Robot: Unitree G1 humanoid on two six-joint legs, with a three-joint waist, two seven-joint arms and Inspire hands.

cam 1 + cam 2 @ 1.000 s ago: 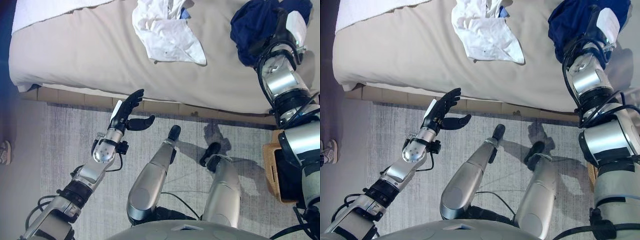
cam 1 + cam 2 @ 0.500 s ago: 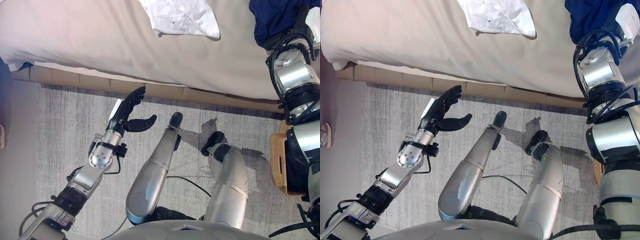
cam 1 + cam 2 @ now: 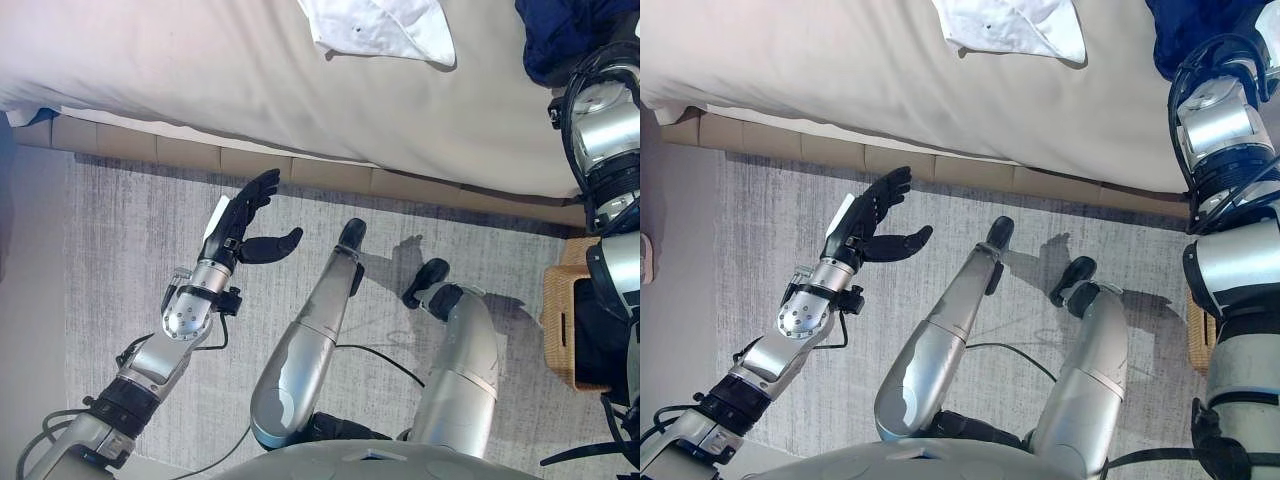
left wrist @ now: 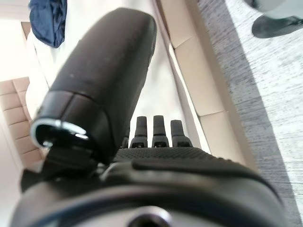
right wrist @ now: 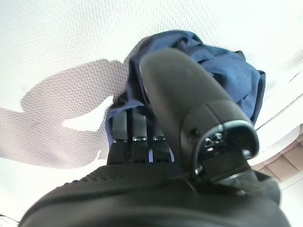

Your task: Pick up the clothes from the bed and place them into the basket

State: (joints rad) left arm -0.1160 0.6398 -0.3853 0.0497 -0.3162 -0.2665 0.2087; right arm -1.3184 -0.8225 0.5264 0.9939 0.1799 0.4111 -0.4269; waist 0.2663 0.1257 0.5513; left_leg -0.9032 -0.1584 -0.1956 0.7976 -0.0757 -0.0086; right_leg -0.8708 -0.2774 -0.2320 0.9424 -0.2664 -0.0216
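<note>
While the left robot hand (image 3: 238, 226) hangs over the grey rug (image 3: 120, 250) just short of the bed (image 3: 200, 90), its fingers are straight and its thumb sticks out to the side, nothing in it. It's well apart from any of the clothes.

Up on the bed, the white garment (image 3: 385, 25) lies crumpled near the far edge of what I can see, untouched, roughly midway between the two arms.

Over at the right, the right arm reaches up onto the bed, straight to the navy garment (image 3: 565, 35), which sits bunched on the beige sheet. From its own wrist camera, the right robot hand (image 5: 142, 137) is right at that navy heap (image 5: 222, 71): the fingers run forward into the blue folds and their tips are lost in the cloth, the thumb lying over the top of it. Whether it has actually closed on the fabric, I can't tell.

Down on the rug beside the right arm, the wicker basket (image 3: 562, 320) shows at the edge, partly hidden by the arm. The navy garment is on the bed above it.
</note>
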